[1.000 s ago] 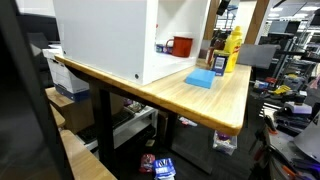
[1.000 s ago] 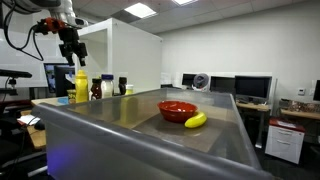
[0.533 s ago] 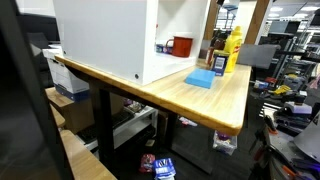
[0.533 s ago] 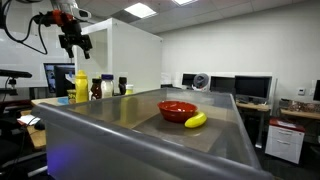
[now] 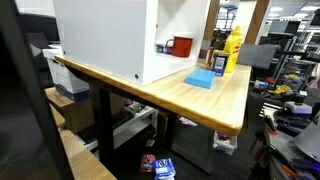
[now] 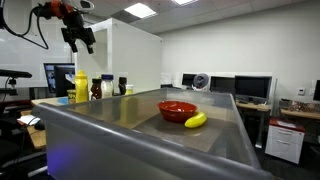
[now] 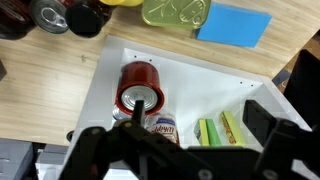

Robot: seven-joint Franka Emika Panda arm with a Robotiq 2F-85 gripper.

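My gripper (image 6: 80,35) hangs high above the table, beside the top of the tall white box (image 6: 135,60). In the wrist view the gripper (image 7: 198,117) is open and holds nothing, and it looks straight down into the white box (image 7: 110,75). Inside the box stand a red mug (image 7: 140,88) and a labelled can (image 7: 165,128). A green packet (image 7: 207,132) and a yellow-green one (image 7: 232,128) stand next to them. A blue sponge (image 7: 233,22) lies on the wooden table outside the box.
The white box (image 5: 120,40) takes up most of the wooden table (image 5: 225,105), with the blue sponge (image 5: 201,78) and a yellow bottle (image 5: 231,50) beside it. Dark jars (image 6: 105,87) stand near the yellow bottle (image 6: 81,86). A red bowl (image 6: 177,109) and a banana (image 6: 196,120) rest on a grey surface.
The gripper has risen and moved toward the white box. Its jaws have spread a little wider.
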